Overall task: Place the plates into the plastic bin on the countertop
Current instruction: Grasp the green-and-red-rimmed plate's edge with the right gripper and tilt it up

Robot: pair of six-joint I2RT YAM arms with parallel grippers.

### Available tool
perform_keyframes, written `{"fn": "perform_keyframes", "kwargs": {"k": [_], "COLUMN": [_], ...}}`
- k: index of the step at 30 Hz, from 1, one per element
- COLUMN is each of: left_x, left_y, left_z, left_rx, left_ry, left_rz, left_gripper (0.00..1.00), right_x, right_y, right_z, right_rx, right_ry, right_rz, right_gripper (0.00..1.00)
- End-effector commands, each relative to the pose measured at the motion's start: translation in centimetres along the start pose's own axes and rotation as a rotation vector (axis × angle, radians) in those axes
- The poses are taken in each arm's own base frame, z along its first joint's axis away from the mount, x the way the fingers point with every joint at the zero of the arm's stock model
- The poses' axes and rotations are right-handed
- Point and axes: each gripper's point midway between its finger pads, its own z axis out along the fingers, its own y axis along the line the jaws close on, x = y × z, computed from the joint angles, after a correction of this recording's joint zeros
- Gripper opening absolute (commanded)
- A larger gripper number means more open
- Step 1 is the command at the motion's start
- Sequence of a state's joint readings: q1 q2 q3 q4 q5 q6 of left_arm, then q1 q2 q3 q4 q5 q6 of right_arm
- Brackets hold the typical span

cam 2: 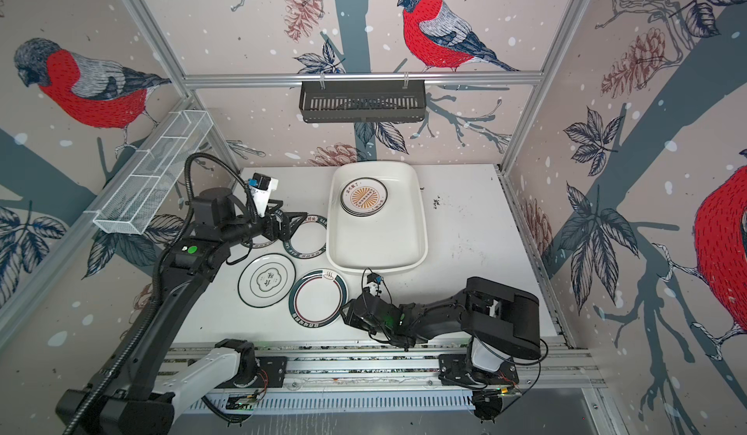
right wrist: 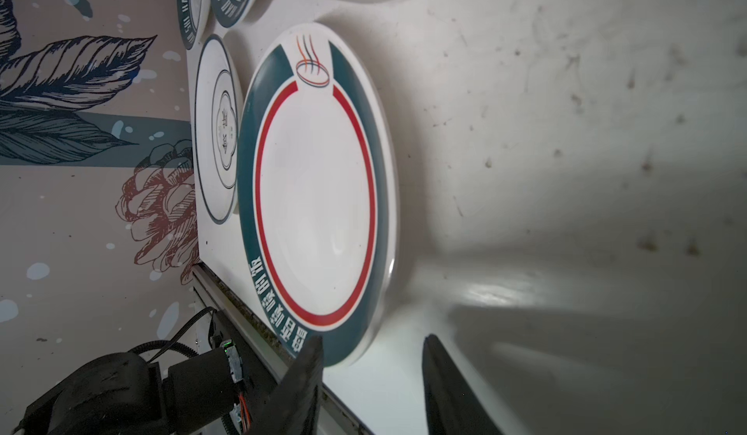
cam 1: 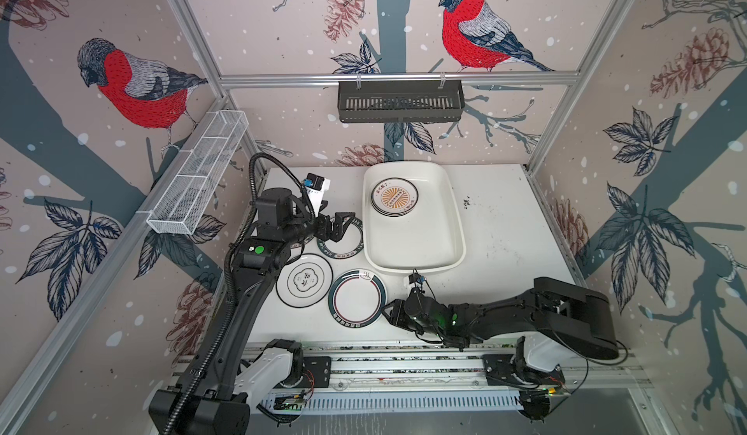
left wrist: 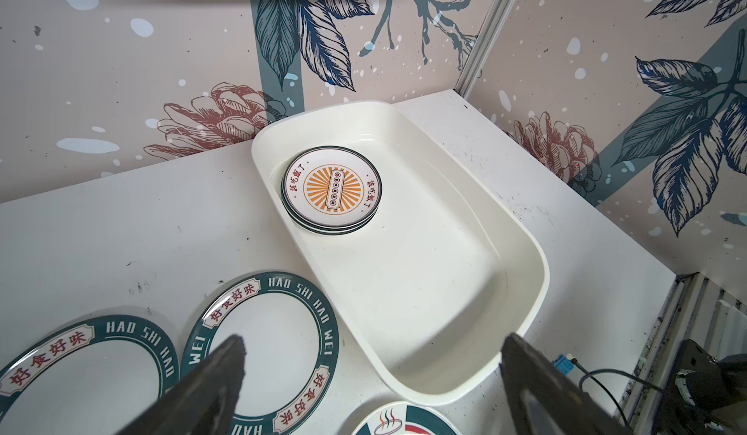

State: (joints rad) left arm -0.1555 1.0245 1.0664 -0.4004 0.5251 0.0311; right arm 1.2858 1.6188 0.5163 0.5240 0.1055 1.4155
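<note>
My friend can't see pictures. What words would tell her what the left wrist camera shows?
A white plastic bin on a white countertop holds a small stack of plates, the top one with an orange sunburst. Beside the bin lie two lettered plates, and the left gripper shows in the foreground with its jaws wide open.

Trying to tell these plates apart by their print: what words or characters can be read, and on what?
"HAO SHI HAO WEI": teal rim, lettered plate beside the plastic bin.
"好食好味": red, panels on that rim.
"HAO SHI HAO": second lettered plate, rest cut off.
"该吃饭了": red, twice, sunburst plate.
Unreadable: sunburst's centre bar, green-ringed plate rim characters, flower-outline plate centre.
</note>
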Motion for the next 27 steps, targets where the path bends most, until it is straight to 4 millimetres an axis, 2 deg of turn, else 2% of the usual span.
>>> {"fn": "perform_keyframes", "kwargs": {"k": [1, 15, 19, 27], "left_x": [-1.2, -1.3, -1.3, -1.2], "left_y": [-0.7, -1.1, -1.1, -1.2], "left_z": [-0.3, -0.7, -0.9, -0.9], "left_rx": [0.030, 0.039, 0.038, 0.042], "left_ry": [-0.041, -0.050, -0.054, -0.055], "left_rz": [0.025, 0.027, 0.028, 0.027], "left_gripper": [0.98, 0.97, 0.98, 0.98], "right_x": [0.0, 0.2, 0.0, 0.3], "right_y": [1.7, 0.4, -0.4, -0.9], "right_z": [0.7, 1.9, 1.7, 2.3], "right_rx": [-0.056, -0.057, -0.066, -0.065], "right_ry": [-0.014, -0.047, -0.066, -0.060], "right_rz": [0.038, 0.138, 0.187, 0.210], "right_gripper": [0.41, 0.35, 0.29, 0.28]}}
